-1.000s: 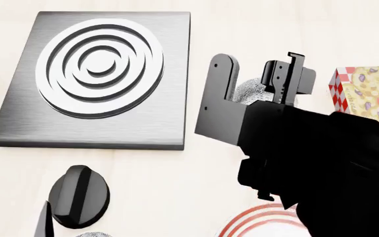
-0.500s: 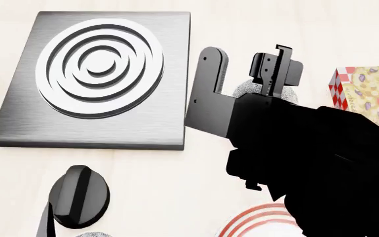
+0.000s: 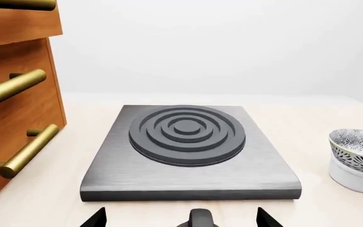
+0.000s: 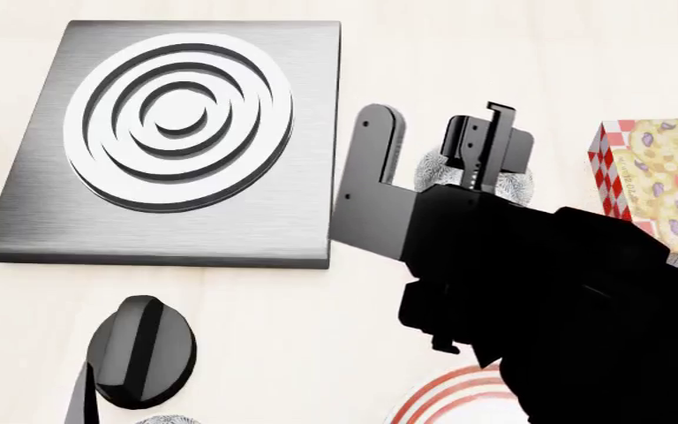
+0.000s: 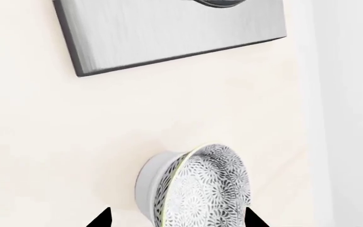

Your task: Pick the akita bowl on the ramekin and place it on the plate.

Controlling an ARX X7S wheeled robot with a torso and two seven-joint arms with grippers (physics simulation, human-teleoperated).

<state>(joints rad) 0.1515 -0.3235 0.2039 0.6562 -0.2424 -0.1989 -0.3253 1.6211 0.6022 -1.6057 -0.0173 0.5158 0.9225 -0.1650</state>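
Observation:
The akita bowl (image 5: 208,189), grey crackle-patterned, sits on the white ramekin (image 5: 146,182). In the left wrist view the akita bowl (image 3: 358,146) and ramekin (image 3: 355,176) stand to the side of the burner plate. My right gripper (image 5: 176,220) is open, one fingertip on each side of the bowl with gaps showing. The head view has the right gripper (image 4: 436,146) over the akita bowl (image 4: 433,166), which it mostly hides. The red-ringed plate (image 4: 451,396) peeks out at the near edge under my right arm. My left gripper (image 3: 180,221) is open and holds nothing.
A brushed-metal burner plate (image 4: 169,141) lies to the left of the bowl. A black knob (image 4: 141,349) sits near it. A cookie box (image 4: 657,177) stands at the right. Wooden drawers with brass handles (image 3: 17,118) flank the burner. A second patterned bowl (image 4: 169,419) peeks in at the near edge.
My right gripper has moved left and slightly back, and its fingers now straddle the bowl more squarely. The left arm and the other objects have not moved.

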